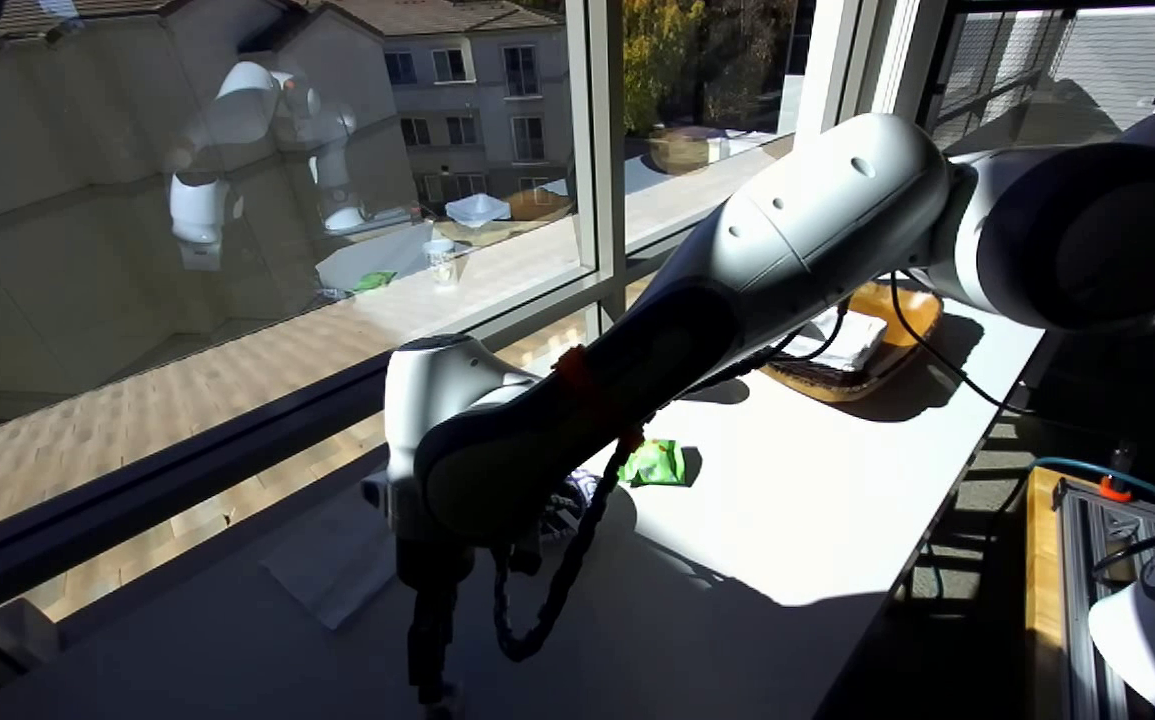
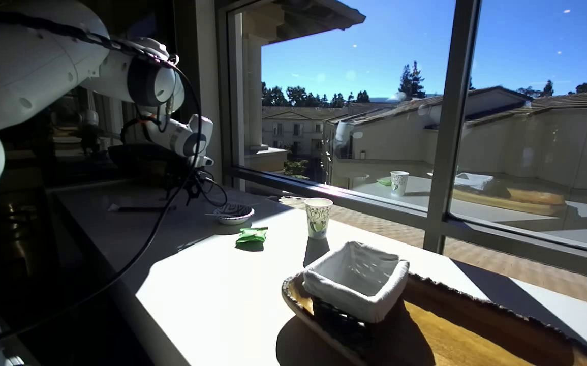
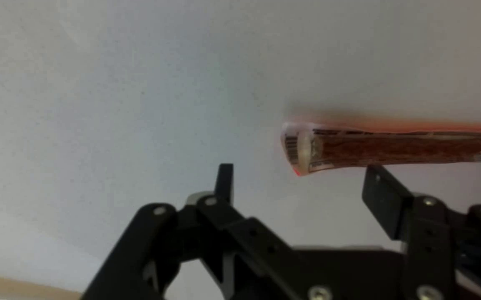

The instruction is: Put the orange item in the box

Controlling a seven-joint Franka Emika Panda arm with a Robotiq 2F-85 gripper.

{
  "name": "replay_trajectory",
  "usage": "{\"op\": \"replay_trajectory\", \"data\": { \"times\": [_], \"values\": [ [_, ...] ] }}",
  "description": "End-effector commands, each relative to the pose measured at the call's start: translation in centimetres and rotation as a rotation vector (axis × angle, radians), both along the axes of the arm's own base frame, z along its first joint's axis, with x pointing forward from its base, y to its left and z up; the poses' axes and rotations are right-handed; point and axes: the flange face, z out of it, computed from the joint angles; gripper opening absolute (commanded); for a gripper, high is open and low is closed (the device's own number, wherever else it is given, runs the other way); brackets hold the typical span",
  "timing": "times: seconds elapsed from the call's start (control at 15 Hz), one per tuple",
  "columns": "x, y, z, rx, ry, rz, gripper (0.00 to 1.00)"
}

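In the wrist view a long narrow packet point(image 3: 402, 148) lies on the white table. Its clear side shows a reddish-brown stick, and an orange-red tint edges it; it is the likely orange item. It also shows as a dark strip with a pale end in an exterior view point(image 2: 141, 209). My gripper point(image 3: 299, 177) is open and empty; its right fingertip overlaps the packet's lower edge in view, and contact cannot be told. The gripper also points down in an exterior view point(image 1: 429, 680). The dark brown box point(image 2: 339, 316), lined with white cloth, shows in both exterior views point(image 1: 817, 376).
The box stands in a long orange-yellow wooden bowl point(image 2: 468, 333). A green packet point(image 2: 251, 235), a patterned paper cup point(image 2: 318, 218) and a small patterned bowl point(image 2: 234, 214) are on the table between my gripper and the box. A window point(image 1: 497, 200) runs along one side.
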Motion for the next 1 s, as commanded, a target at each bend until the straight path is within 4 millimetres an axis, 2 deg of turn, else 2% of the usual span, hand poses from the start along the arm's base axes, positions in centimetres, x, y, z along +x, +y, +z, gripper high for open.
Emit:
{"op": "replay_trajectory", "data": {
  "times": [0.0,0.07,0.13,0.27,0.4,0.47,0.67,0.8,0.87,0.93],
  "values": [
    [0.7,0.9,-1.0,0.002,0.018,0.001,0.67],
    [0.5,1.1,-1.2,0.005,0.03,0.005,0.65],
    [0.3,1.1,-1.4,0.006,0.046,0.01,0.54],
    [-0.1,1.0,-1.5,-0.007,0.071,0.017,0.57],
    [-0.3,0.9,-1.5,-0.018,0.092,0.028,0.52],
    [-0.3,0.8,-1.5,-0.027,0.098,0.028,0.39],
    [-0.2,0.7,-1.8,-0.04,0.102,0.035,0.34],
    [0.0,0.6,-2.0,-0.047,0.088,0.035,0.42],
    [0.1,0.5,-2.2,-0.051,0.086,0.035,0.42],
    [0.1,0.5,-2.3,-0.054,0.08,0.036,0.56]
  ]
}}
